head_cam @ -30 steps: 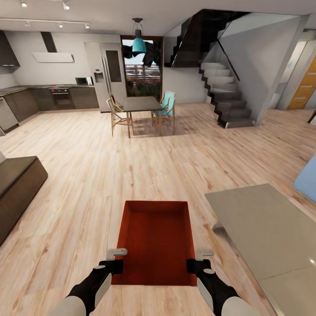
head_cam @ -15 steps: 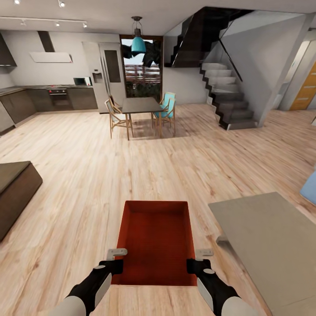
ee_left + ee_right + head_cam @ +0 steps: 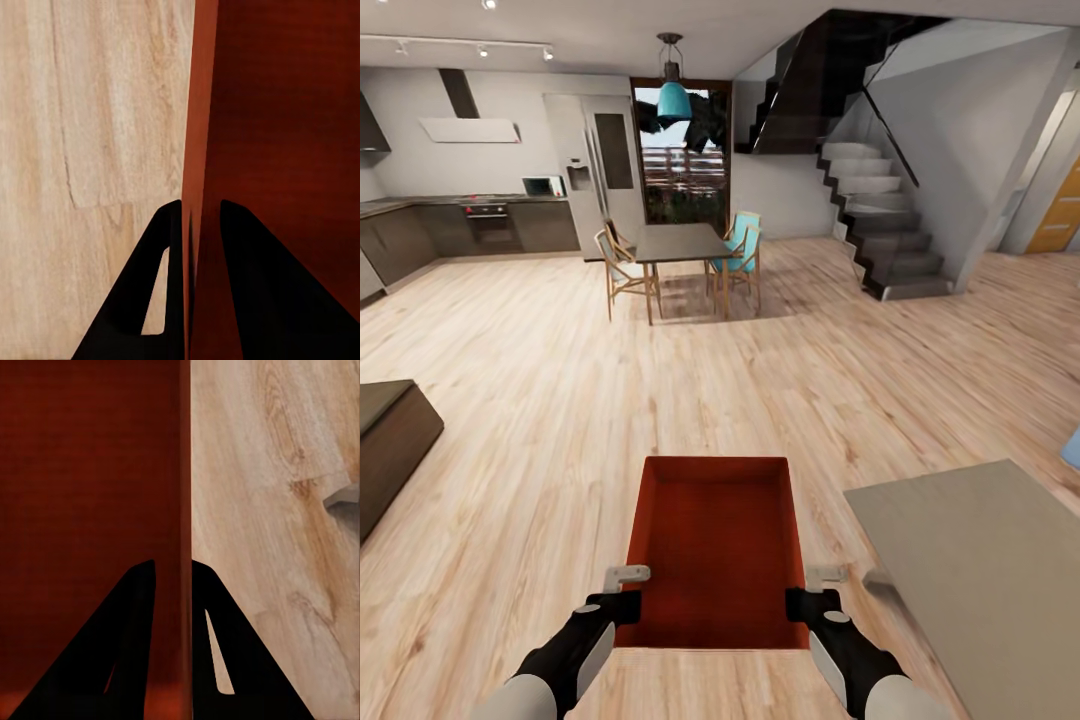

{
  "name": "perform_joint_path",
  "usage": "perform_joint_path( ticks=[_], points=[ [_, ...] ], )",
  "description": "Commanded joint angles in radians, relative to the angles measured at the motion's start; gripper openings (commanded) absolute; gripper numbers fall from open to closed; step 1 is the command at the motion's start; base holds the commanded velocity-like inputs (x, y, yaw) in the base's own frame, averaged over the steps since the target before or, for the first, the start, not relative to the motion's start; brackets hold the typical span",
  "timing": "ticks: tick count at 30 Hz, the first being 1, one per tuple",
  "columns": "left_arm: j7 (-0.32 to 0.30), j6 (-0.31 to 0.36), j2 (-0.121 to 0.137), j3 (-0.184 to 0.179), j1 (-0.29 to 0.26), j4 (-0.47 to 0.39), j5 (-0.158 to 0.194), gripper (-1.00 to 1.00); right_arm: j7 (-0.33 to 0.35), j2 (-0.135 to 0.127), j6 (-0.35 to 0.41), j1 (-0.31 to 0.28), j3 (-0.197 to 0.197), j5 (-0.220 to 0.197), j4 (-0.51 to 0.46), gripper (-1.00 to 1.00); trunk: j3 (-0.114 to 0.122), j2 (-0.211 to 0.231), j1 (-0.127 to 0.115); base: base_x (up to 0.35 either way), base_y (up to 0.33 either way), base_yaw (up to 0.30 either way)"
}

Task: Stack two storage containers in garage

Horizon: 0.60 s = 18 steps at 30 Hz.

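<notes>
An orange-red storage container [image 3: 715,545] hangs low in the head view, held level over the living room's light wood plank flooring. My left gripper [image 3: 622,607] is shut on its left side wall near the close corner. My right gripper [image 3: 804,605] is shut on the right side wall opposite. In the left wrist view the thin red wall [image 3: 199,187] runs between the two dark fingers [image 3: 150,292]. The right wrist view likewise has the container wall [image 3: 184,540] pinched between its fingers [image 3: 217,660]. The ribbed bottom is bare.
A grey low table [image 3: 985,575] stands close on the right. A dark bench [image 3: 390,440] lies at the left edge. Ahead are a dining table with chairs [image 3: 680,255], a kitchen at far left, a staircase [image 3: 880,230] at right, and an orange door [image 3: 1060,210].
The whole view has slid forward: the grey table and dark bench have drawn down and outward, and the blue object at right has nearly left the picture. The container stays the same in both grippers.
</notes>
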Motion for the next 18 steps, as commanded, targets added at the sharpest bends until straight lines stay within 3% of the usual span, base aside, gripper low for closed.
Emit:
perform_joint_path(
  ticks=[1, 18],
  points=[
    [0.009, 0.007, 0.009, -0.016, 0.001, 0.001, -0.005, -1.0, -0.037, -0.022, 0.0, -0.001, -0.009, 0.018, -0.051, -1.0, -0.002, -0.002, 0.001, 0.339, 0.0, 0.0],
    [0.009, 0.007, 0.009, -0.016, 0.001, 0.001, -0.005, -1.0, -0.037, -0.022, 0.0, -0.001, -0.009, 0.018, -0.051, -1.0, -0.002, -0.002, 0.001, 0.339, 0.0, 0.0]
  ],
)
